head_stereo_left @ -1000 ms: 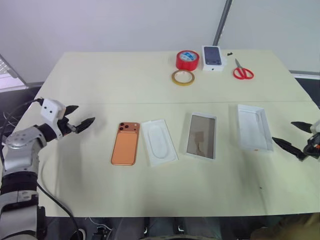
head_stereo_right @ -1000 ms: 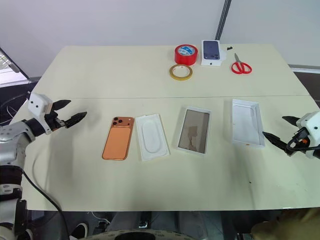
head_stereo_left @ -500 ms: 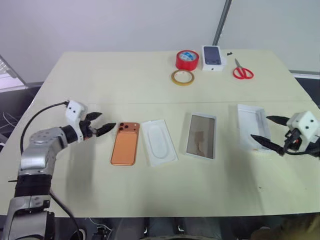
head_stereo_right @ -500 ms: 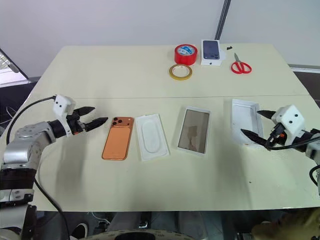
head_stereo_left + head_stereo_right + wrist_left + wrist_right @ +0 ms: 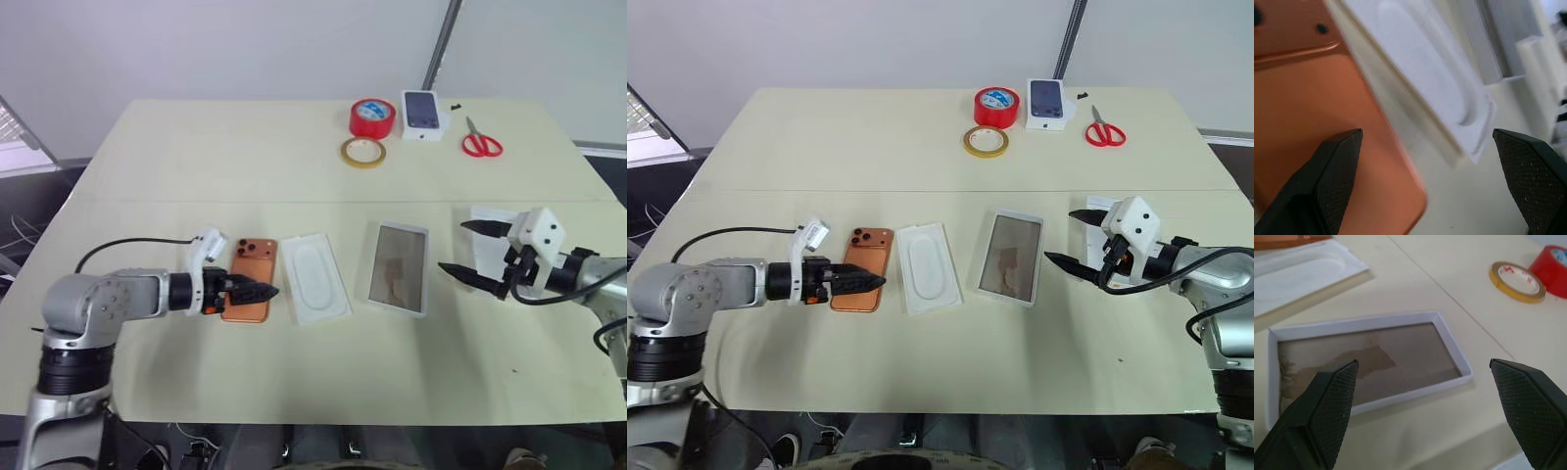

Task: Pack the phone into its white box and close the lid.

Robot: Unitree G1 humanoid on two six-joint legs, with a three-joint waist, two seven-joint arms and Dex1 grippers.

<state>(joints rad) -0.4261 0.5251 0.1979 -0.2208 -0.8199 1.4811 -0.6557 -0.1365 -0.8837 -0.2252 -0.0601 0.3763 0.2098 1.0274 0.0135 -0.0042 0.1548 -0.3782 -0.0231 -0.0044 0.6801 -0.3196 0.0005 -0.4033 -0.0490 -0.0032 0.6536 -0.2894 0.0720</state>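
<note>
While both end effectors gape empty, copper-orange phone (image 5: pixel 249 279) lies back-up, lenses cornered, rounded edges.

Not seeing any text I can actually read here. The yellow tape ring (image 5: pixel 1518 281) is showing some small red marks on its inner face, but they're too blurry to make out. The red tape roll (image 5: pixel 372 117) label isn't legible either.

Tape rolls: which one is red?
The red roll is the fatter one beside the small printed box. The flat yellow roll lies nearer the robot.
</note>
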